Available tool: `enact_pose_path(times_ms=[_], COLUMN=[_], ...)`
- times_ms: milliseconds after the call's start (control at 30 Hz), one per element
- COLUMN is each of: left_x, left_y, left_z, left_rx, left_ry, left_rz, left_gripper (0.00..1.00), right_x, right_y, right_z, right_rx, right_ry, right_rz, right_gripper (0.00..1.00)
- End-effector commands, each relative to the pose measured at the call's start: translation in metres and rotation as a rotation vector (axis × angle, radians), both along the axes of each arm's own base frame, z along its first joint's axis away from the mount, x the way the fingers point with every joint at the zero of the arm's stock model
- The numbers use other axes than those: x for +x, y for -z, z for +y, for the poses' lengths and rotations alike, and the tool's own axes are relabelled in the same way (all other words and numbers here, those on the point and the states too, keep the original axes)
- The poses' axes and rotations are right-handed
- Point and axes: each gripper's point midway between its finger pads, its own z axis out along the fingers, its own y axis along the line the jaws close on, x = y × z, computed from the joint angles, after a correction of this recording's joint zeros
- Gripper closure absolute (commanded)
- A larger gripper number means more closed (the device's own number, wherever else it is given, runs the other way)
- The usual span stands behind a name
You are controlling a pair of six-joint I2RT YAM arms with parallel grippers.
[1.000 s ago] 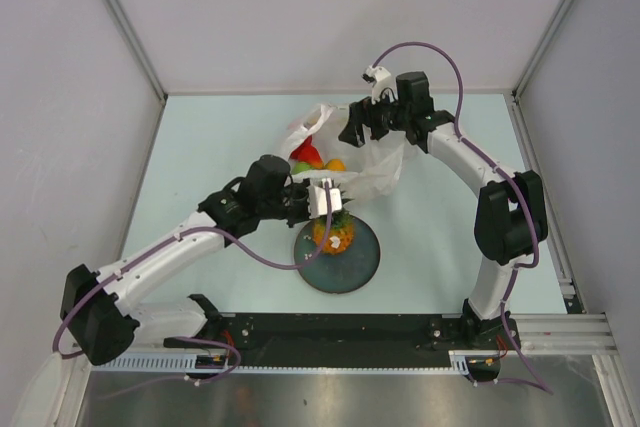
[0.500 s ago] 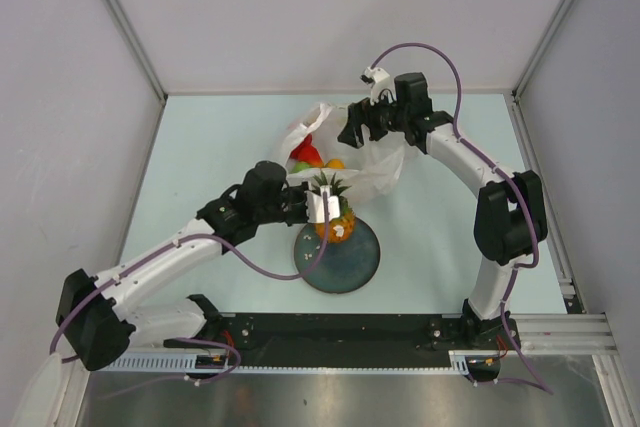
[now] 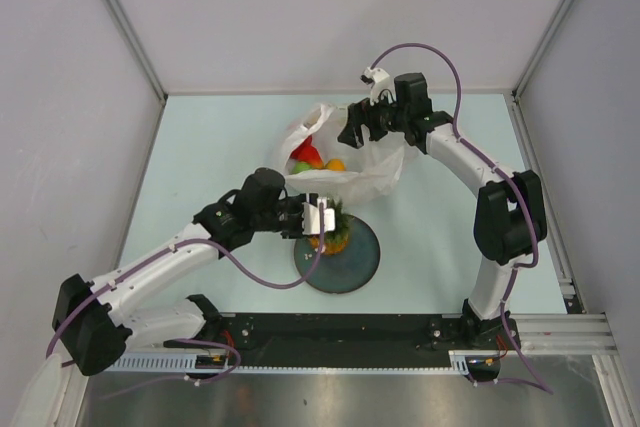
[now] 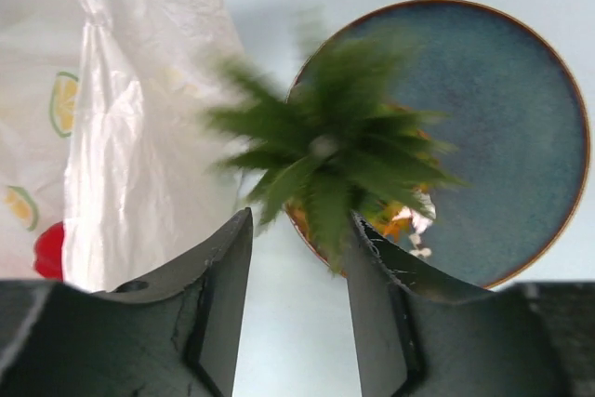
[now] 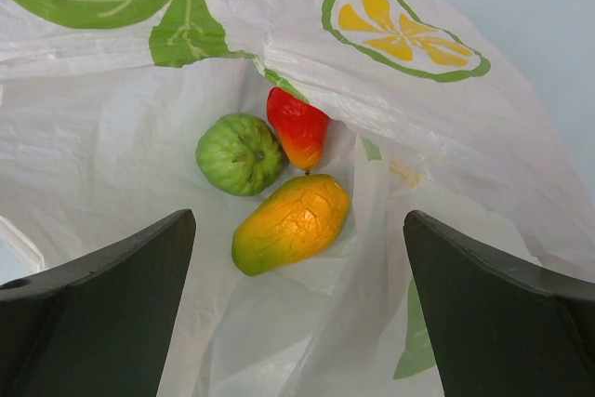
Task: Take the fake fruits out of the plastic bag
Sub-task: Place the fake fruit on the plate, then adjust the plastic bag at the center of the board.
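Observation:
The pineapple (image 4: 335, 160), orange-yellow with a green crown, sits at the left rim of the dark blue plate (image 4: 502, 127), blurred in the left wrist view. My left gripper (image 4: 302, 220) hovers just above it, partly open, with the crown's leaves at both fingers. From above, the pineapple (image 3: 331, 235) lies right of the left gripper (image 3: 321, 215). The plastic bag (image 3: 350, 172) lies behind the plate. Inside it are a green round fruit (image 5: 240, 153), a red fruit (image 5: 297, 127) and a yellow mango (image 5: 291, 222). My right gripper (image 3: 358, 133) is open wide over the bag's mouth, holding nothing.
The plate (image 3: 350, 265) rests near the table's front centre. Grey walls enclose the pale table on three sides. The bag's crinkled film (image 5: 437, 146) folds over beside the fruits.
My left gripper has opened and let go of the pineapple, which now rests at the plate's rim. The left arm shifted slightly back toward its base. The right arm has not moved.

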Motion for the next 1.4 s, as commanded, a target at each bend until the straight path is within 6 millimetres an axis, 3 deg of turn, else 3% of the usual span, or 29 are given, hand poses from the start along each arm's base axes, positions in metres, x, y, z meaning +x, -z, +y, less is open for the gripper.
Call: enact_pose_path(times_ms=[0,267,433,533,667,733,767,867,1167,1367], left_x=[-0.014,-0.012,-0.013,-0.011,0.005,0.022,0.04,0.066,0.12,0.151], left_y=[-0.009,-0.021,-0.037,-0.064,-0.119,-0.135,-0.152,-0.159,-0.172,-0.149], left_z=[-0.005,-0.002,0.017,0.031,0.039,0.046,0.049,0.063,0.093,0.093], left_rx=[-0.021,-0.028,-0.009,-0.069,-0.23,-0.27,-0.332,-0.388,-0.454,-0.393], left_ry=[0.059,0.031,-0.025,-0.094,-0.222,-0.322,-0.411,-0.558,-0.83,-0.92], left_rz=[0.029,0.025,0.003,-0.039,-0.109,-0.15,-0.183,-0.197,-0.174,-0.132], left_gripper=[0.5,0.39,0.33,0.29,0.17,0.16,0.14,0.11,0.1,0.1], right_x=[0.006,0.005,-0.003,-0.008,-0.011,-0.012,-0.012,-0.016,-0.037,-0.059], right_y=[-0.001,-0.006,-0.023,-0.028,-0.029,-0.027,-0.026,-0.028,-0.094,-0.104], right_z=[0.004,0.006,0.011,0.017,0.022,0.024,0.024,0.027,0.023,0.035], right_rx=[0.004,0.009,0.034,0.044,0.041,0.032,0.016,-0.006,0.015,-0.039], right_ry=[-0.001,-0.005,-0.029,-0.041,-0.051,-0.052,-0.052,-0.067,-0.076,-0.119], right_rz=[-0.028,-0.037,-0.057,-0.062,-0.068,-0.072,-0.081,-0.105,-0.264,-0.333], right_gripper=[0.0,0.0,0.0,0.0,0.0,0.0,0.0,0.02,0.01,0.02])
